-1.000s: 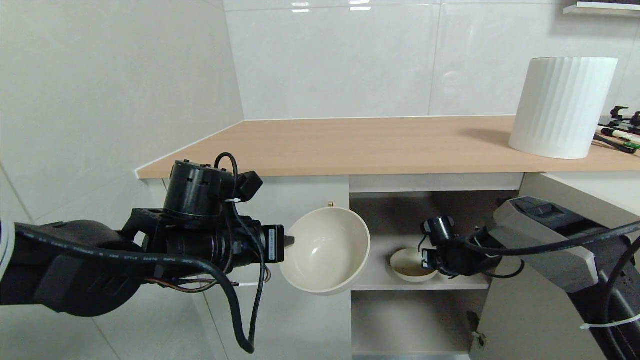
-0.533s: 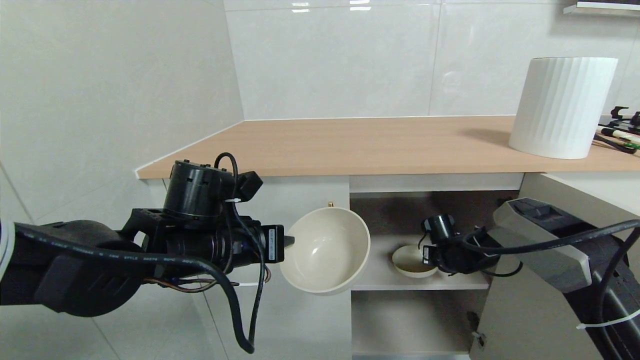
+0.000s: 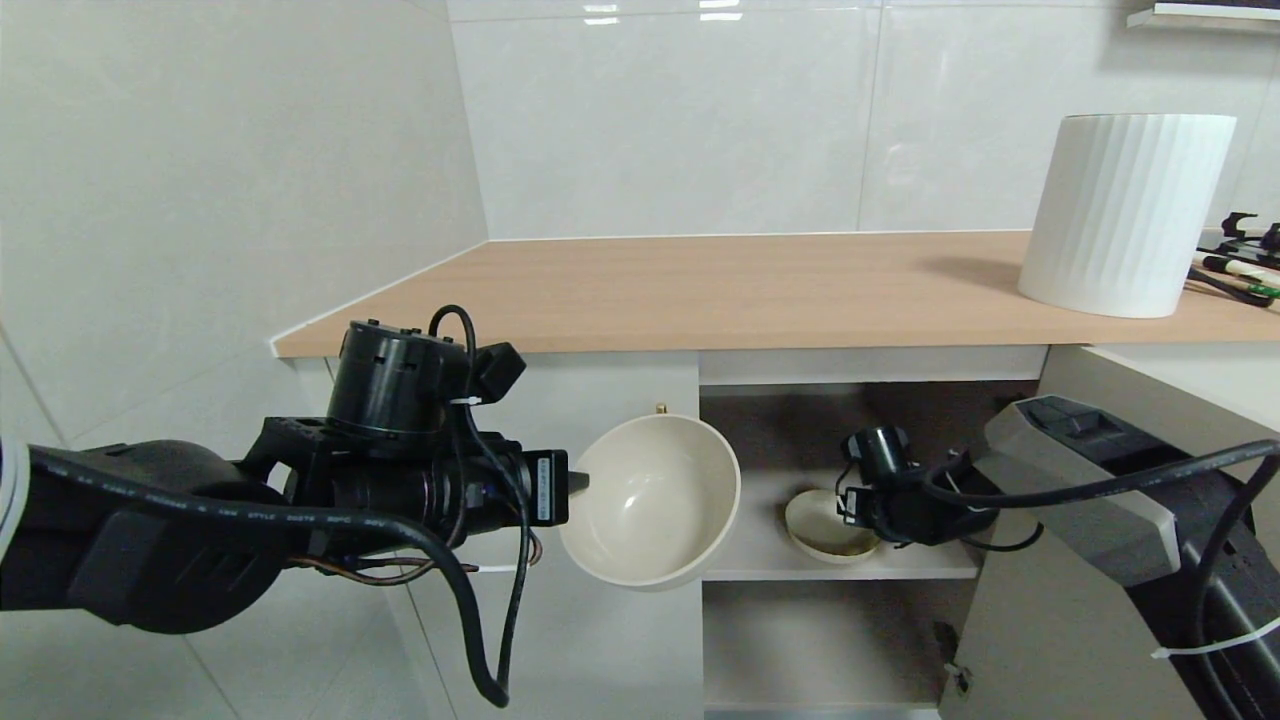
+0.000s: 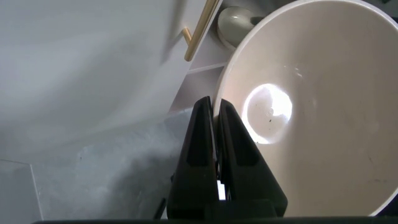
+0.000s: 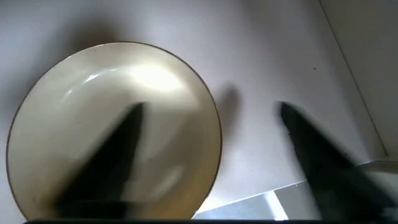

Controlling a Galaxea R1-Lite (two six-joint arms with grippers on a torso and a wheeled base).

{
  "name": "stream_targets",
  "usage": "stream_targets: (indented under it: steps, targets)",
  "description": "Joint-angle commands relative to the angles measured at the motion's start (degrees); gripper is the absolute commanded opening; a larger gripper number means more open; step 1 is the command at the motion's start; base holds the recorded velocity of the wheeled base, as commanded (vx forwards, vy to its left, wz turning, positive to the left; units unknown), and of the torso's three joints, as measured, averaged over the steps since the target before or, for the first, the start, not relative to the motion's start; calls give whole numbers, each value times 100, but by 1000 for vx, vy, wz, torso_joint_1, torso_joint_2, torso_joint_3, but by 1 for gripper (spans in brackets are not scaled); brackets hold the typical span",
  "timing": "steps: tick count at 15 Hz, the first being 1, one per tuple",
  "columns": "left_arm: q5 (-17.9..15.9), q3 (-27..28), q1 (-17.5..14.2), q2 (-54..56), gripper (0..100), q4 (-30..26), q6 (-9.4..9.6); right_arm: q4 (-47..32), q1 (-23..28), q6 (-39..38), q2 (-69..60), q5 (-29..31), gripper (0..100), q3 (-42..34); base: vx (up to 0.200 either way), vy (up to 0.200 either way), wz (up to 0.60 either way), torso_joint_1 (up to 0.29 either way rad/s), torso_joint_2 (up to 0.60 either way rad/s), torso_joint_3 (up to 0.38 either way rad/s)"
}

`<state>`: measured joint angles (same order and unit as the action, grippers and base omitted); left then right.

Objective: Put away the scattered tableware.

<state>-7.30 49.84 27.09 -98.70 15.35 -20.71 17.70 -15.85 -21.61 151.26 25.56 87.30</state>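
Tiled corner, wooden tabletop [image 3: 700, 290], open cabinet below. Left pincer [image 3: 580, 483] is clamped on the near rim of the big cream bowl [image 3: 650, 500]. The bowl hangs in the air before the closed left door [image 3: 600, 385], its right edge lapping the opening. Right pincer [image 5: 210, 107] is inside the cabinet, fingers apart, straddling the rim of the small dish [image 3: 820, 525] on the shelf [image 3: 760, 555]; contact can't tell. The open door [image 3: 1060, 610] bounds the opening on the right. A ribbed white container [image 3: 1130, 210] stands far right on the tabletop, with pens [image 3: 1235, 270] beside it.

Bright, even light (glare on tiles [image 3: 660, 14])
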Motion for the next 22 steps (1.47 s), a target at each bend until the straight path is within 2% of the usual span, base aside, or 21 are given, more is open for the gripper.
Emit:
stream_targets:
  steps: [1, 3, 6, 7, 10, 12, 16, 18, 22]
  targets:
    - [1, 0, -2, -18, 0, 3, -3, -3, -6, -53, -70, 1, 100, -11, 0, 0, 0, 0, 0, 0]
    - [1, 0, 7, -62, 0, 3, 6, -30, -6, -141, -317, -8, 100, -178, 0, 0, 0, 0, 0, 0]
    - [36, 70, 104, -352, 0, 3, -3, -21, -85, -133, -1450, -632, 100, -1294, 0, 0, 0, 0, 0, 0]
    - [115, 79, 236, -519, 0, 3, -3, -30, -191, -115, -1899, -1053, 100, -1611, 0, 0, 0, 0, 0, 0]
    - [510, 88, 614, -897, 0, 3, -3, -250, -481, -89, -2865, -1238, 100, -2191, 0, 0, 0, 0, 0, 0]
    - [686, 141, 842, -1214, 0, 3, 6, -715, -727, -97, -3507, -1352, 100, -2358, 0, 0, 0, 0, 0, 0]
    - [1187, 360, 1044, -1627, 0, -5, -3, -1357, -1527, -106, -4729, -1590, 100, -2736, 0, 0, 0, 0, 0, 0]
    - [1214, 360, 1106, -1583, 0, -5, -12, -1621, -1922, -97, -4966, -1625, 100, -2859, 0, 0, 0, 0, 0, 0]
    - [1363, 351, 1194, -1486, 0, -5, -21, -1752, -2212, -106, -4764, -1625, 100, -2885, 0, 0, 0, 0, 0, 0]
